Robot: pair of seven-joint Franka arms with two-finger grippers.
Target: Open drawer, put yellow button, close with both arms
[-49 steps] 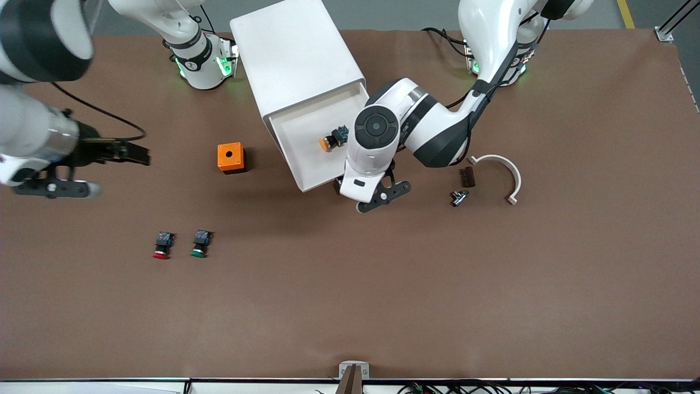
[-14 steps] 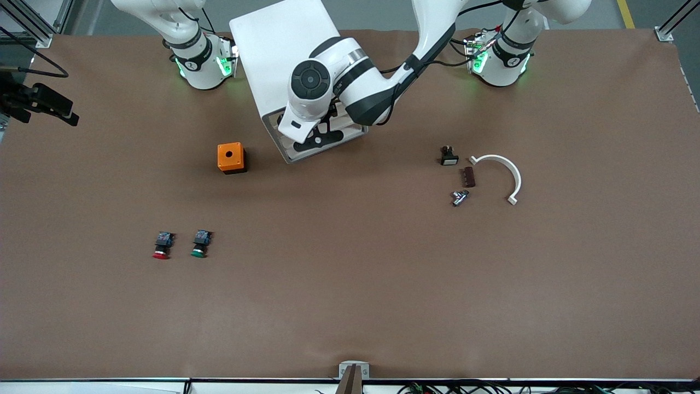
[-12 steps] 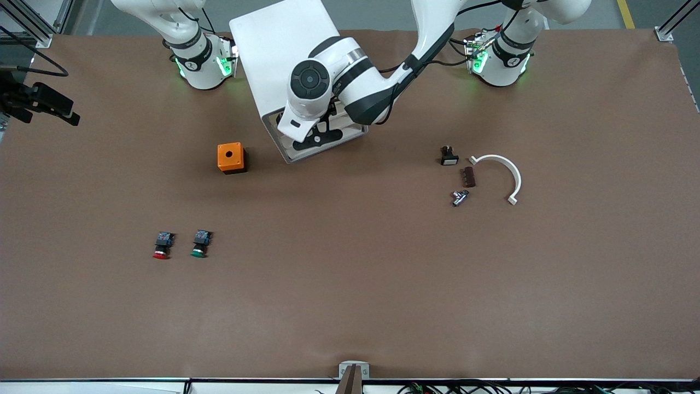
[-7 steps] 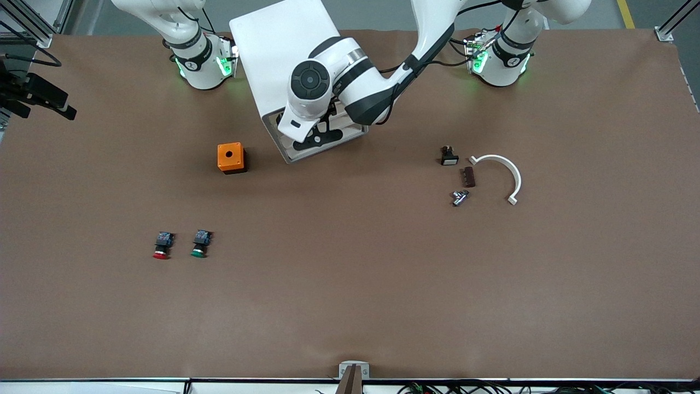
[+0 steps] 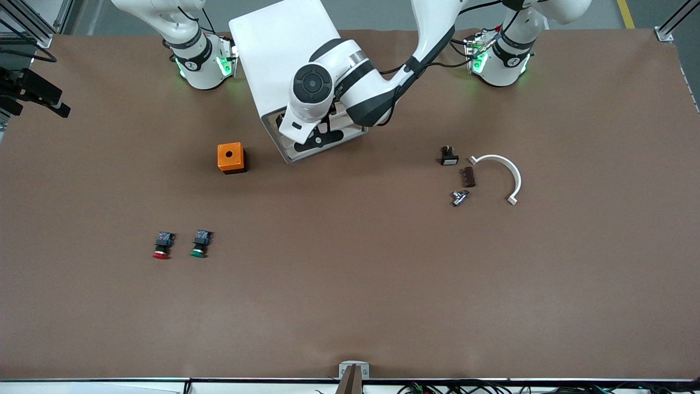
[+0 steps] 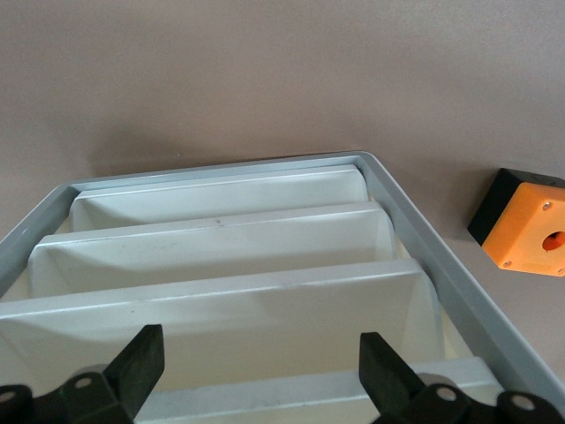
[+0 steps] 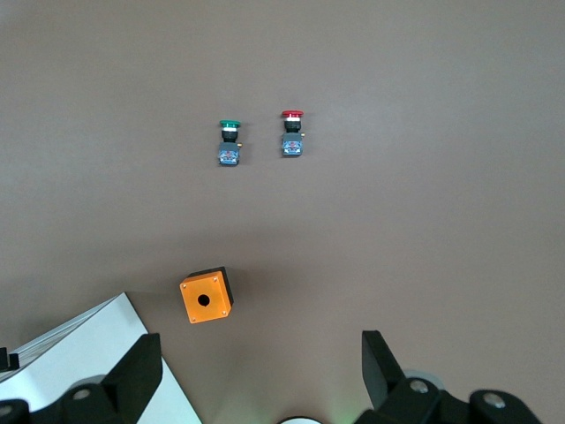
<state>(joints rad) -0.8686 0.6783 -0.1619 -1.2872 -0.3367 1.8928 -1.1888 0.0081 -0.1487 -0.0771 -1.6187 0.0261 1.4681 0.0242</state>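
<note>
The white drawer cabinet (image 5: 284, 49) stands near the arms' bases, and its drawer (image 5: 295, 155) is pushed in. The yellow button is hidden. My left gripper (image 5: 319, 137) is open and empty, right in front of the drawer's face. The left wrist view shows its open gripper (image 6: 262, 358) with the fingers apart over the ribbed drawer front (image 6: 221, 256). My right gripper (image 5: 52, 104) hangs high over the table edge at the right arm's end. The right wrist view shows it (image 7: 260, 362) open and empty.
An orange box with a hole (image 5: 230, 157) stands beside the cabinet; it also shows in the wrist views (image 6: 530, 234) (image 7: 206, 298). The red-capped button (image 5: 162, 246) and the green-capped button (image 5: 200, 244) lie nearer the camera. A white curved piece (image 5: 514, 170) and small dark parts (image 5: 468, 177) lie toward the left arm's end.
The open drawer with the yellow button inside was pushed in by my left gripper. The right gripper pulled back toward the table edge. Over the last second almost nothing moved.
</note>
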